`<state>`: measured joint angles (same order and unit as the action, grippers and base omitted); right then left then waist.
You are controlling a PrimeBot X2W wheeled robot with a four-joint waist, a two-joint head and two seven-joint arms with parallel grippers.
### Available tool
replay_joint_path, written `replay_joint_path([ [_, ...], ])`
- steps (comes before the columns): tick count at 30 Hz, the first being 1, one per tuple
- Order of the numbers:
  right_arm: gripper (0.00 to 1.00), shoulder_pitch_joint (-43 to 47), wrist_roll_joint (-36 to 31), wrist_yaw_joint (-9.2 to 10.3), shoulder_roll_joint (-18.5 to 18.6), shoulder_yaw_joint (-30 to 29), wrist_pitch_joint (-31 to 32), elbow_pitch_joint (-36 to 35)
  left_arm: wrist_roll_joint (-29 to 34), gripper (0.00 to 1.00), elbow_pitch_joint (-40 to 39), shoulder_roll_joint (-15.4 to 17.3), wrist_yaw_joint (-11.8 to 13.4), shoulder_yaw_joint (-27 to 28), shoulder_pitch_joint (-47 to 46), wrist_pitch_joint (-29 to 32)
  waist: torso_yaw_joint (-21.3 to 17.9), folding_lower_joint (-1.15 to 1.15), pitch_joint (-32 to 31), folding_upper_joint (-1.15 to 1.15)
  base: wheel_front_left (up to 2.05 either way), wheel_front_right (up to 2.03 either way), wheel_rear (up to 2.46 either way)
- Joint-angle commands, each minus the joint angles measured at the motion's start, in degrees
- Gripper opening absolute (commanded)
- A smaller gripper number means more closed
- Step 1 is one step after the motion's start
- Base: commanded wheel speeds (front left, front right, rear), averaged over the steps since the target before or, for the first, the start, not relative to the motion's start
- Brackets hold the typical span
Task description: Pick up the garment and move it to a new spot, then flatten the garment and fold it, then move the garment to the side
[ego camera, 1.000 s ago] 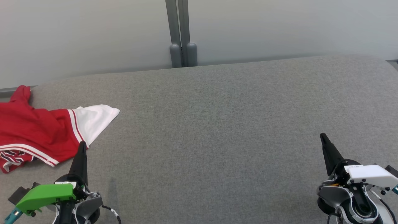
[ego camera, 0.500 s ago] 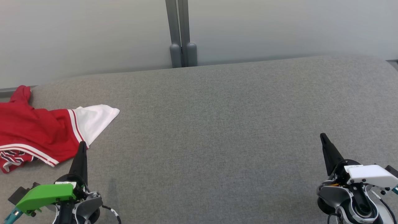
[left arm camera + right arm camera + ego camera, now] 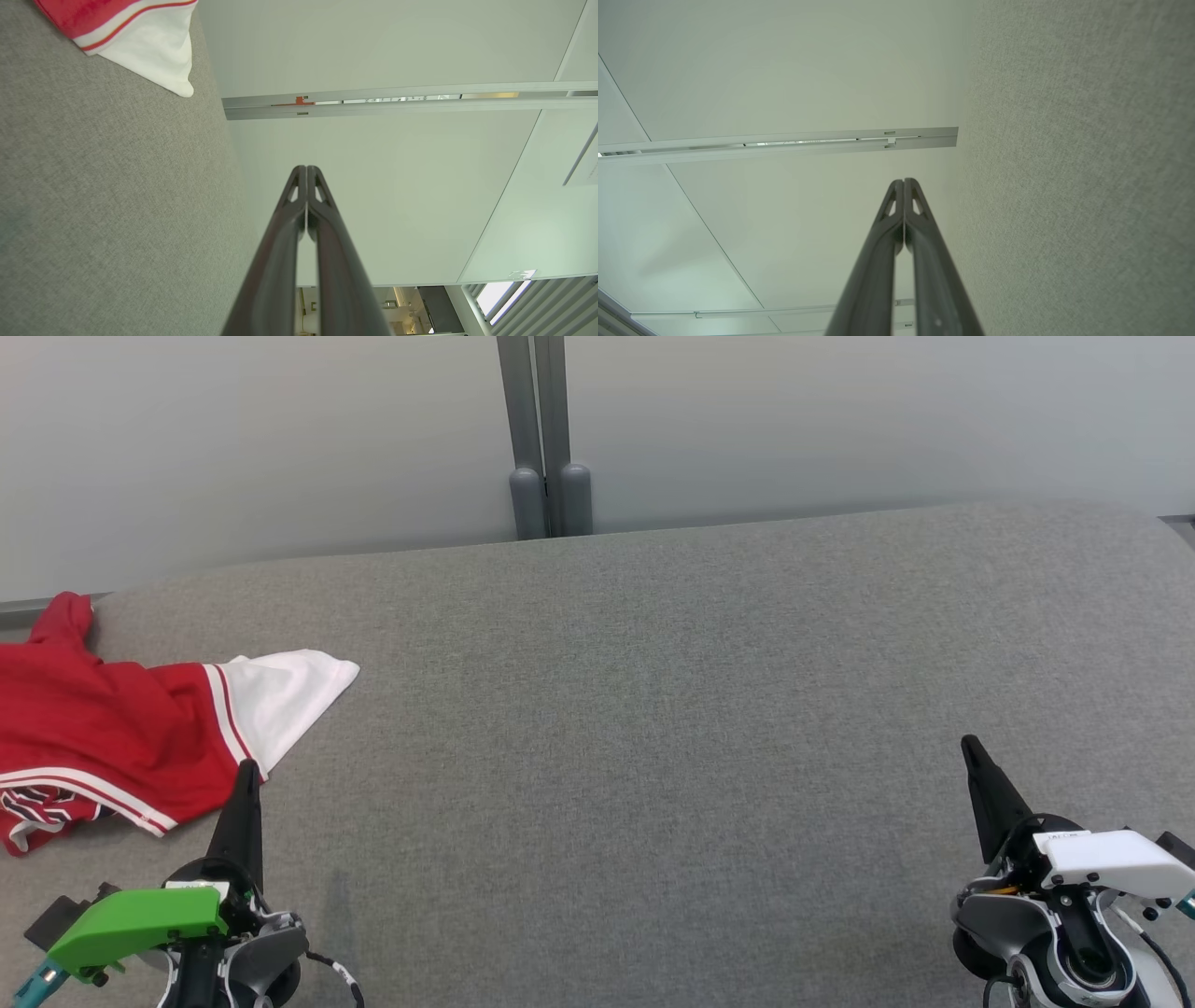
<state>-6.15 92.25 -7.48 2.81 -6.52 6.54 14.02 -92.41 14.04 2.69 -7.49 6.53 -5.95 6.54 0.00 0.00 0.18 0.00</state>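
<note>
My left gripper (image 3: pixel 247 773) has its two long dark fingers pressed together on nothing, its tip near the edge of the crumpled red-and-white jersey garment (image 3: pixel 121 737). The garment lies at the far left of the grey woven fabric surface (image 3: pixel 653 709). My right gripper (image 3: pixel 973 751) is also clamped empty, well apart from the garment.

The garment (image 3: pixel 103 737), red with white trim, runs off the left edge of the head view, its full shape unseen. A dark print at its hem is cropped there and unreadable. From my left wrist, one red-and-white corner of it (image 3: pixel 140 32) pokes in at the top edge. My left gripper (image 3: pixel 246 767) overlaps the hem in the head view but is apart from it. The bottom edge crops its body and that of my right gripper (image 3: pixel 969 743). Lettering on a wall sign (image 3: pixel 584 168) is too small to read.
</note>
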Motion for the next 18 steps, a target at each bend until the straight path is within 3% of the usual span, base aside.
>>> replay_joint_path([
  [1, 0.0, -0.28, 0.33, -0.03, 0.07, -0.01, 0.12, 0.07, 0.02, 0.0, 0.03, 0.42, -0.13, 0.06, -0.77, 0.13, 0.0, 0.0, 0.0, 0.0, 0.0, 0.0, 0.0],
  [18, 0.0, -0.28, 0.33, -0.03, 0.07, -0.01, 0.12, 0.07, 0.02, 0.0, 0.03, 0.42, -0.13, 0.06, -0.77, 0.13, 0.0, 0.0, 0.0, 0.0, 0.0, 0.0, 0.0],
])
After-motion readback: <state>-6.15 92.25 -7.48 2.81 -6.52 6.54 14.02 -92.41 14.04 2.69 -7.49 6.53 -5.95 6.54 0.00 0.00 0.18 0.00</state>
